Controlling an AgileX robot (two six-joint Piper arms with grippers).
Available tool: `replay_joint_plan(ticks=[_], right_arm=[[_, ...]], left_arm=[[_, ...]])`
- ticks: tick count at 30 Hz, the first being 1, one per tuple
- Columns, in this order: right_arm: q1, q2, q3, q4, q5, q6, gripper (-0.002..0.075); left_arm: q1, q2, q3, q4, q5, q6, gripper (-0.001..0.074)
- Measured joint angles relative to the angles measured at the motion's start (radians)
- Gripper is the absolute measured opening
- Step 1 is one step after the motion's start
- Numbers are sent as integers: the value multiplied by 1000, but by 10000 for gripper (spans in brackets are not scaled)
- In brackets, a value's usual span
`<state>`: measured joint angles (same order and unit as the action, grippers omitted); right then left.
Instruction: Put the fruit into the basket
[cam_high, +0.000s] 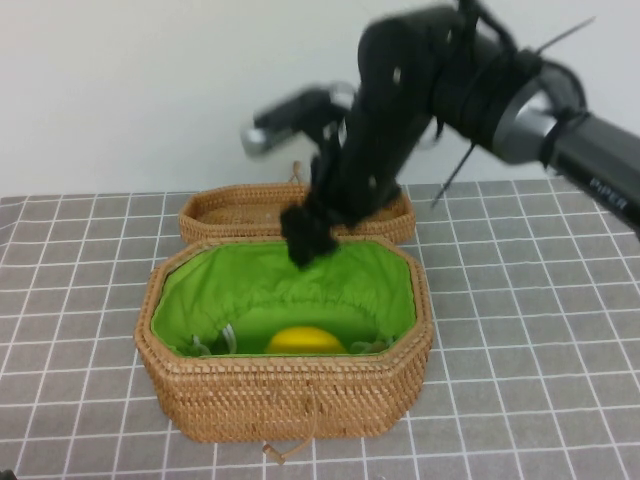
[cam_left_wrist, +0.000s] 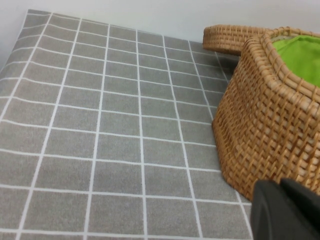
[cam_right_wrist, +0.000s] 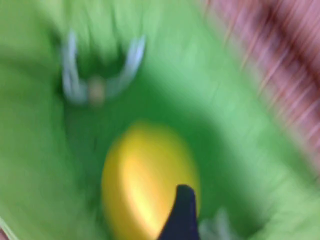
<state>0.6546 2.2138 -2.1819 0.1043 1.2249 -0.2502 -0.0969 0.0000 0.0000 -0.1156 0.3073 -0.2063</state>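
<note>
The yellow lemon (cam_high: 305, 340) lies on the green lining at the bottom of the large wicker basket (cam_high: 290, 395), near its front wall. In the right wrist view the lemon (cam_right_wrist: 142, 175) lies free below the camera, with one dark fingertip (cam_right_wrist: 183, 212) in front of it. My right gripper (cam_high: 308, 235) hangs above the back part of the basket, open and empty, apart from the lemon. My left gripper (cam_left_wrist: 287, 210) is well above the table, out past the basket's outer wall (cam_left_wrist: 270, 125), fingers together, holding nothing. It is out of the high view.
The shallow unlined wicker lid (cam_high: 240, 212) lies behind the basket, touching its back rim; it also shows in the left wrist view (cam_left_wrist: 230, 37). A grey grid mat (cam_high: 540, 330) covers the table. A white drawstring (cam_right_wrist: 100, 75) lies on the lining.
</note>
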Motion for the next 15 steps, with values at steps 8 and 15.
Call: replay_joint_plan(ticks=[8,15], right_arm=[[0,-94,-146,-34,-3,41,210],[0,-242,-148,-76,3,42,13]], left_arm=[[0,0,0,0,0,0,-3],[0,0,0,0,0,0,-3]])
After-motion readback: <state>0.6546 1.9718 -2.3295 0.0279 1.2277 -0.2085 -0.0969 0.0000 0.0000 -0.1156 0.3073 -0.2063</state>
